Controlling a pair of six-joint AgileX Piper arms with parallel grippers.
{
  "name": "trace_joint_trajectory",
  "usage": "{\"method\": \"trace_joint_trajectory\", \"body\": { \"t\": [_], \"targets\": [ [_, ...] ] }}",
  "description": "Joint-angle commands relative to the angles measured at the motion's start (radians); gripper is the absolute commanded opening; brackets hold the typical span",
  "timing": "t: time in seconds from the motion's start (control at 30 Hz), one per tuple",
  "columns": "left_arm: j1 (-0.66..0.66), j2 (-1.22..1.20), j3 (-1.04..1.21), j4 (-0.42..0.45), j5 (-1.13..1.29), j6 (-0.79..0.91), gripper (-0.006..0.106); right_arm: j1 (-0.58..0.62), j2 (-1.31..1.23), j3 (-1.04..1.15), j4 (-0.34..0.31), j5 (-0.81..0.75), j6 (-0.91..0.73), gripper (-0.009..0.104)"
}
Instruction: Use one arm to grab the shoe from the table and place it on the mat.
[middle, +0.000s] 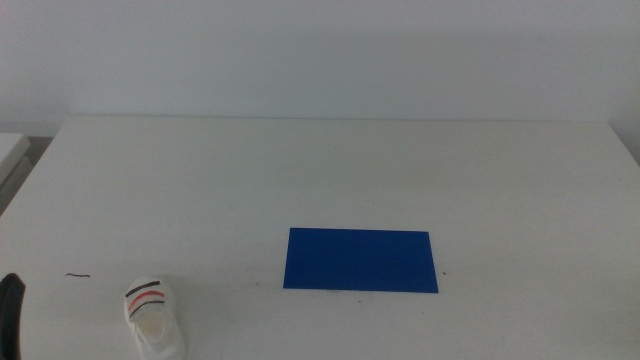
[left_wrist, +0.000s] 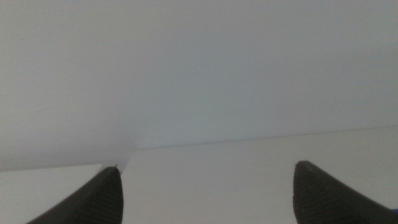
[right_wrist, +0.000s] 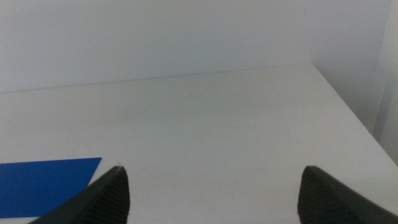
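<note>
The white shoe (middle: 151, 317) with black and red straps lies on the white table (middle: 330, 170) at the near left. The deep-blue mat (middle: 361, 260) lies flat near the table's middle, to the right of the shoe; its corner also shows in the right wrist view (right_wrist: 43, 183). A dark part of the left arm (middle: 10, 315) shows at the left edge, left of the shoe. The left gripper (left_wrist: 205, 193) is open and empty, facing the table's far edge and wall. The right gripper (right_wrist: 211, 193) is open and empty; the right arm is out of the middle view.
A short dark mark (middle: 78, 275) lies on the table left of the shoe. A pale wall stands behind the table's far edge. The table's right edge shows in the right wrist view (right_wrist: 354, 118).
</note>
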Motion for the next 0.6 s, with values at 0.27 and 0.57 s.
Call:
{"method": "trace_joint_trajectory", "body": {
  "t": [0.27, 0.57],
  "targets": [
    [0.033, 0.690, -0.505, -0.116, 0.320, -0.010, 0.094, 0.000, -0.005, 0.002, -0.005, -0.006, -0.006, 0.079],
    [-0.068, 1.169, -0.935, -0.250, 0.823, -0.209, 0.094, 0.000, -0.005, 0.002, -0.005, -0.006, -0.006, 0.079]
  ]
}}
